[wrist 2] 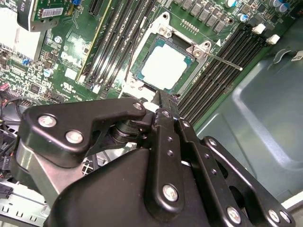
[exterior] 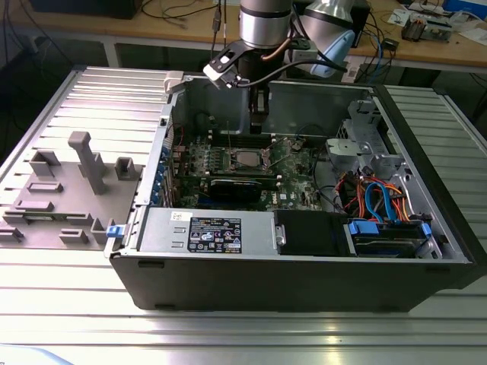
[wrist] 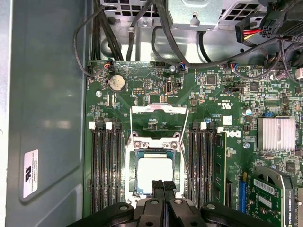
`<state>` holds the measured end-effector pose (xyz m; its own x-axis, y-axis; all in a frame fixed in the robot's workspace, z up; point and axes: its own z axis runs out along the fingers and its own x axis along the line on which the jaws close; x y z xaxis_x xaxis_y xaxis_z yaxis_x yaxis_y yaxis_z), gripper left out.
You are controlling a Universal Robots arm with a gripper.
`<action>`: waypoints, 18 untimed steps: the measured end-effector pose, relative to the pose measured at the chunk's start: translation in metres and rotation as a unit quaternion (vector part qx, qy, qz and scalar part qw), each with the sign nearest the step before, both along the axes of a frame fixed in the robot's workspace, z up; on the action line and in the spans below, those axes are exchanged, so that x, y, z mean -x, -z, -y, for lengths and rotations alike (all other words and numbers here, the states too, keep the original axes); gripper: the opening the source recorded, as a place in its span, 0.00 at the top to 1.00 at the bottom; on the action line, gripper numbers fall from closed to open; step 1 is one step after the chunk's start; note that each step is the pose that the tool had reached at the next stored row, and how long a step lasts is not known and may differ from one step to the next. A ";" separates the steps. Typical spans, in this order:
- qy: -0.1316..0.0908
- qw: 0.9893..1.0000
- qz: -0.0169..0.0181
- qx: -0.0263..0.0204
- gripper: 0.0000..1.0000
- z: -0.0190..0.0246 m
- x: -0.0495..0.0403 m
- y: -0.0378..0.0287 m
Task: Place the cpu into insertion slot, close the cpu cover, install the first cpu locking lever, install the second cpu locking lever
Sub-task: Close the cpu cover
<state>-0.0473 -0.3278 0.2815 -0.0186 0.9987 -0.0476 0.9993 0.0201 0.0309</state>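
over the insertion slot [wrist: 131, 163]: cpu cover [wrist: 158, 108] not yet down

my gripper [wrist: 164, 185] hangs with jaws pressed together, empty — the cpu [wrist: 156, 170] lies seated just below. the cpu cover looks raised; i'd press its frame down slowly and squarely.

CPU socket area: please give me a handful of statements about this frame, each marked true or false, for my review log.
1. The cpu lies in the insertion slot. True.
2. The end effector grips the cpu. False: its fingers are shut with nothing between them, at the socket's edge.
3. Long black memory slots run along both sides of the socket. True.
4. The graphics card lies outside the case on the table. False: it sits on the motherboard inside the case.
5. The case lies with its open side up. True.
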 end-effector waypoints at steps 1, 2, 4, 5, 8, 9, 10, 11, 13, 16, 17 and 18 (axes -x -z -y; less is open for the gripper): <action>0.000 1.000 0.000 0.000 0.89 0.0000 -0.0005 -0.0001; 0.000 1.000 0.000 0.000 0.89 0.0000 -0.0007 -0.0001; 0.000 1.000 0.000 0.000 0.89 0.0000 -0.0027 0.0000; 0.000 1.000 0.000 0.000 0.89 0.0000 -0.0027 0.0000; 0.000 1.000 0.000 0.000 0.89 0.0000 -0.0028 0.0000; 0.000 1.000 0.000 0.000 0.89 -0.0001 -0.0028 -0.0004; 0.000 1.000 0.000 0.000 0.89 -0.0001 -0.0028 -0.0008; 0.000 1.000 0.000 0.000 0.89 0.0000 -0.0028 -0.0018; 0.000 1.000 0.000 0.000 0.89 0.0000 -0.0028 -0.0029; 0.000 1.000 0.000 0.000 0.89 -0.0001 -0.0028 -0.0058; 0.000 1.000 0.000 0.001 0.89 -0.0001 -0.0028 -0.0073; 0.000 1.000 0.000 0.001 0.89 -0.0002 -0.0028 -0.0084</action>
<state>-0.0445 -0.3276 0.2899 -0.0184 0.9986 -0.0491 0.9993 0.0200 0.0308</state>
